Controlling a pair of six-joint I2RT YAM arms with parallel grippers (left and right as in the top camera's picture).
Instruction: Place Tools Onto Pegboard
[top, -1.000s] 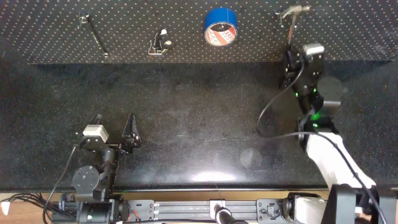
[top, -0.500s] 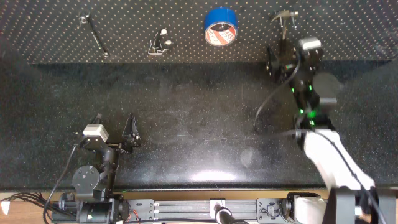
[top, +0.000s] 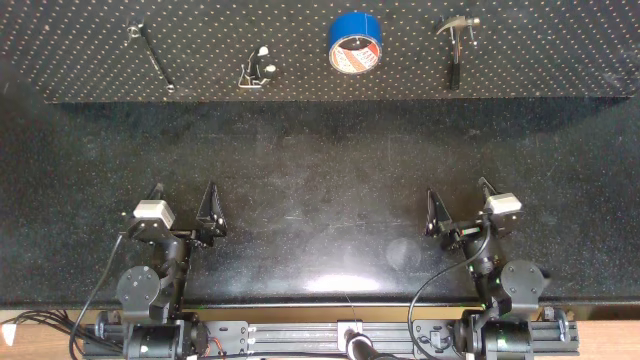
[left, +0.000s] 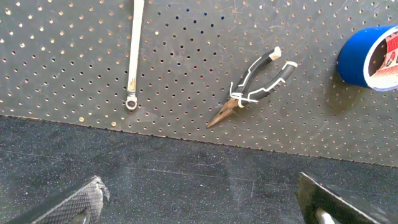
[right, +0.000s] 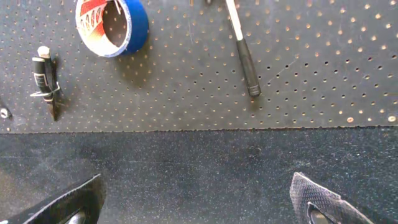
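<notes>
All hung on the far pegboard (top: 560, 50): wrench (top: 152, 58), pliers (top: 256, 70), tape (top: 355, 43), hammer (top: 455, 45). Near side: left gripper (top: 183, 195), right gripper (top: 459, 195), jaws open, empty. Risk: hammer looks loosely hooked; a bump could drop it.

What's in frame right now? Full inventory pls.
pegboard: 1, black, along the worktop's far edge
wrench: 1, silver, pegboard's left end
pliers: 1, black and white handles, right of the wrench
tape roll: 1, blue, mid pegboard
hammer: 1, metal head with dark handle, right of the tape roll
worktop: 1, black, in front of the pegboard
left end effector: 1, black, open, near its base
right end effector: 1, black, open, near its base
</notes>
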